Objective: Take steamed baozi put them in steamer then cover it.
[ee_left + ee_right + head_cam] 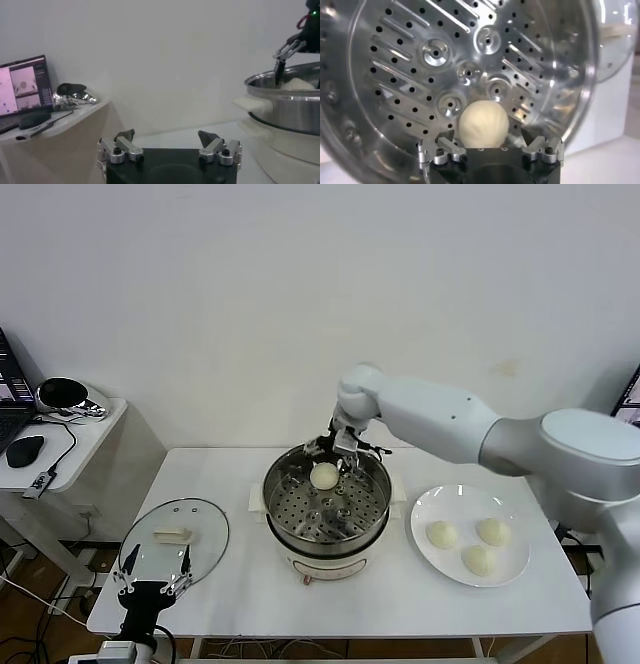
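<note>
A white bench (250, 604) holds a round steel steamer (327, 504) at its middle, standing on a cream base. The right arm reaches in from the right, and the right end effector (338, 454) hangs over the far side of the pot, fingers spread apart on either side of one baozi (324, 476) that rests on the perforated tray (420, 75) near the far wall. In the right wrist view the bun sits between the open fingers, though whether they touch it cannot be told. Three more baozi (477, 544) lie together on a white plate (440, 569) just right of the steamer. The glass cover (175, 539) lies flat on the bench to the left of the pot. The left end effector (152, 586) waits raised at the bench's near left edge, beside the cover, fingers apart and empty.
</note>
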